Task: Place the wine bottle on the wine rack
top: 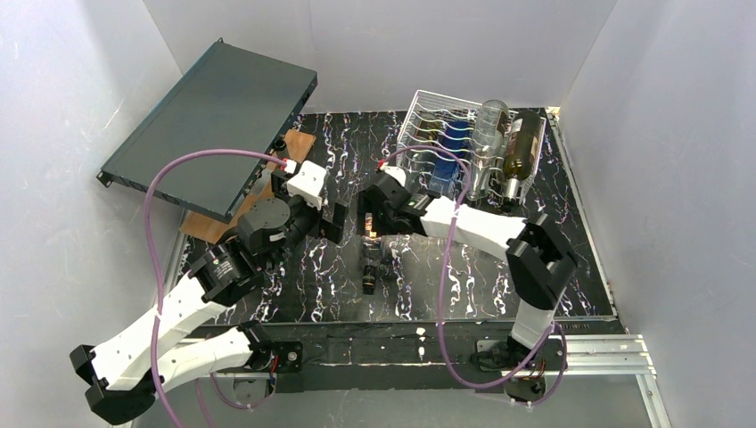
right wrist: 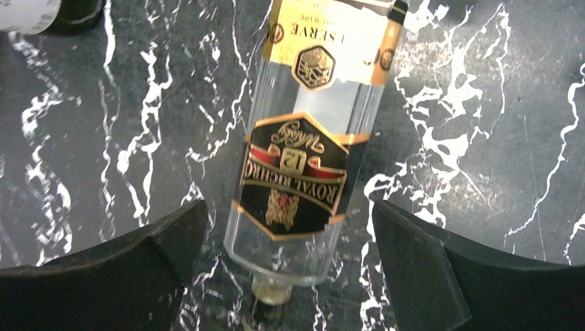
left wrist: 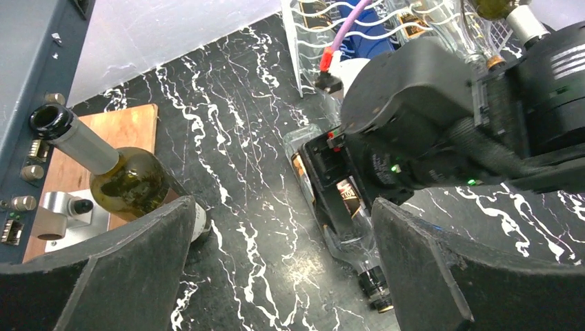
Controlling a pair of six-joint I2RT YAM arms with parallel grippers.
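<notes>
A clear square bottle with a black and gold label lies flat on the black marbled table, cap toward the arms. In the right wrist view the bottle lies between my right gripper's open fingers, with a gap on both sides. My right gripper hovers low over the bottle's body. My left gripper is open and empty just left of it; its view shows the bottle to its right. The white wire wine rack stands at the back right and holds several bottles.
A dark-teal metal case leans at the back left over a wooden board. A green bottle stands by the board, close to my left finger. White walls enclose the table.
</notes>
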